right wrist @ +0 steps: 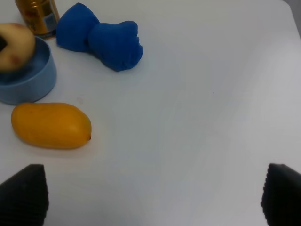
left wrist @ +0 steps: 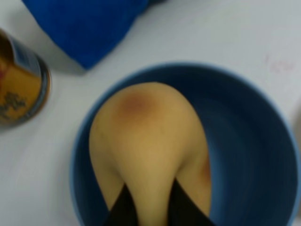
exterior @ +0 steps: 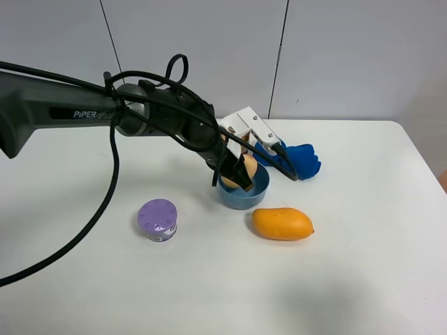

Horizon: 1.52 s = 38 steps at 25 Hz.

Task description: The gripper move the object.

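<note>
The tan-yellow potato (exterior: 232, 176) with a reddish-brown blotch is in the mouth of a blue bowl (exterior: 255, 199), partly hidden by the arm. My left gripper (exterior: 237, 178), black jaws on the "PiPER" arm with a white block (exterior: 246, 125), is shut on the potato. In the left wrist view the potato (left wrist: 146, 136) takes up the left part of the bowl (left wrist: 249, 155), with the gripper (left wrist: 150, 193) clamped on its near end. I cannot tell whether it rests on the bowl's bottom. My right gripper (right wrist: 153, 195) is open and empty over bare table, away from the potato (right wrist: 16, 47).
An orange mango (exterior: 281, 223) lies just in front of the bowl. A crumpled blue cloth (exterior: 302, 160) and a gold can (left wrist: 19, 89) sit behind the bowl. A purple-lidded tub (exterior: 158, 220) stands to the front left. The white table's (exterior: 363, 265) right edge is near.
</note>
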Tool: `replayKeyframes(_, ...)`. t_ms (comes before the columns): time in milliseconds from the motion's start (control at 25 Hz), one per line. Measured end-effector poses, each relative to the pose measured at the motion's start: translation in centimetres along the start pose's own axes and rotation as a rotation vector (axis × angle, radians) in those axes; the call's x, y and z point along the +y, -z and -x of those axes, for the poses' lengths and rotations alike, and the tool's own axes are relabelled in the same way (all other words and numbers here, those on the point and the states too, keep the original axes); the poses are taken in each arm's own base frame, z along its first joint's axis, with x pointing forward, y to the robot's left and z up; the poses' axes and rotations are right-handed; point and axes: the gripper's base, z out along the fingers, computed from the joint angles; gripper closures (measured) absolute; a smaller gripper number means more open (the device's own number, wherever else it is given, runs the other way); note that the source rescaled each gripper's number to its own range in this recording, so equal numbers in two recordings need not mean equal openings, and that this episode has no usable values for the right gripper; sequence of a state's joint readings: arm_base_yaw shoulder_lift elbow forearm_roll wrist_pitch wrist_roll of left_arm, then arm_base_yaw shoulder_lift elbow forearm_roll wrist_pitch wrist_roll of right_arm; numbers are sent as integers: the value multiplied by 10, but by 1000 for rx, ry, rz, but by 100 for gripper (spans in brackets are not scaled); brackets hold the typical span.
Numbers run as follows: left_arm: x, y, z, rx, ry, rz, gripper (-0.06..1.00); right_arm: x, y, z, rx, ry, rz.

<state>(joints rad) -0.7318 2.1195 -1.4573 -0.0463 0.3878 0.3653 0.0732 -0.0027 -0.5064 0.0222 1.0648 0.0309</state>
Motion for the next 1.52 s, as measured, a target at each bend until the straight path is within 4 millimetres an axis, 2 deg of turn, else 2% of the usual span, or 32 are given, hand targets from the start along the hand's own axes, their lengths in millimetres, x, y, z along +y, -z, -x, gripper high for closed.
replayKeyframes(160,-3,-12,-9,46,1,-16,94,0,0,0,0,0,0)
replayKeyframes(360,-3,-13,-10,49,2,-17,94,0,0,0,0,0,0)
replayKeyframes(440,-3,-13,-10,49,2,-17,90,0,0,0,0,0,0)
replayKeyframes(480,-3,-13,-10,49,2,-17,84,0,0,0,0,0,0)
replayKeyframes(560,-3,-13,-10,49,2,-17,65,0,0,0,0,0,0)
replayKeyframes(640,-3,-13,-9,48,2,-18,35,0,0,0,0,0,0)
replayKeyframes(720,-6,-9,-5,35,-1,-20,12,0,0,0,0,0,0)
replayKeyframes(800,-8,2,3,-1,-9,-13,0,0,0,0,0,0,0)
replayKeyframes(920,-5,39,24,-100,-20,16,-4,0,0,0,0,0,0)
replayKeyframes(960,-3,57,32,-140,-22,28,-5,0,0,0,0,0,0)
replayKeyframes(1080,4,120,50,-247,-36,74,-5,0,0,0,0,0,0)
replayKeyframes(1200,21,192,52,-315,-54,153,-5,0,0,0,0,0,0)
replayKeyframes(1280,39,243,41,-339,-40,234,-5,0,0,0,0,0,0)
replayKeyframes(1360,57,286,22,-318,-7,314,-5,0,0,0,0,0,0)
replayKeyframes(1440,74,331,-4,-286,45,413,-5,0,0,0,0,0,0)
replayKeyframes(1520,83,368,-31,-228,92,492,-5,0,0,0,0,0,0)
